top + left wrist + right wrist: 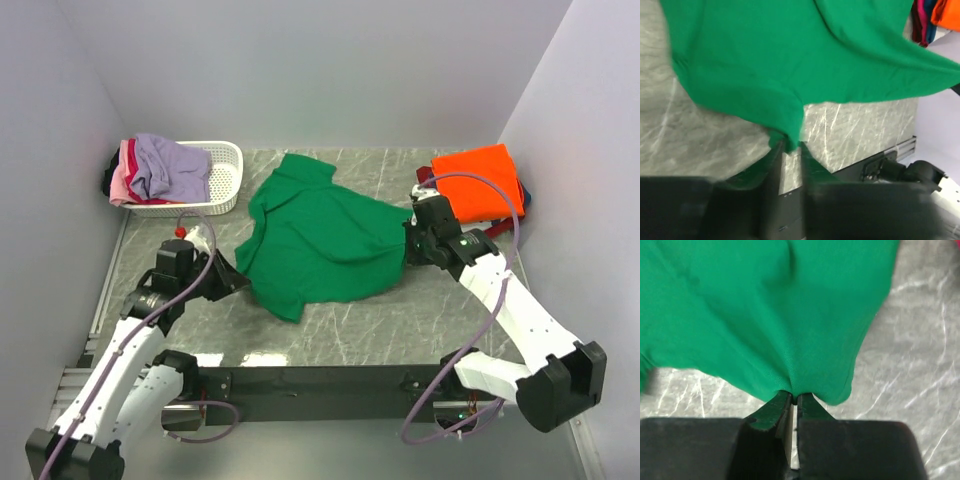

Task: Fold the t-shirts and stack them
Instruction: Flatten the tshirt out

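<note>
We see the bright green soft cloth t-shirt [320,235] spread over the middle of the grey marbled table [400,320], drawn between both arms. The right gripper [794,399] is clenched on the shirt's right edge. The left gripper [790,145] sits at the near left corner of the shirt, with a narrow gap between its fingers and cloth at their tips. We cannot tell whether it grips. A folded orange t-shirt [480,180] lies at the far right. A white slotted plastic basket [225,175] at the far left holds a lavender t-shirt [170,165].
</note>
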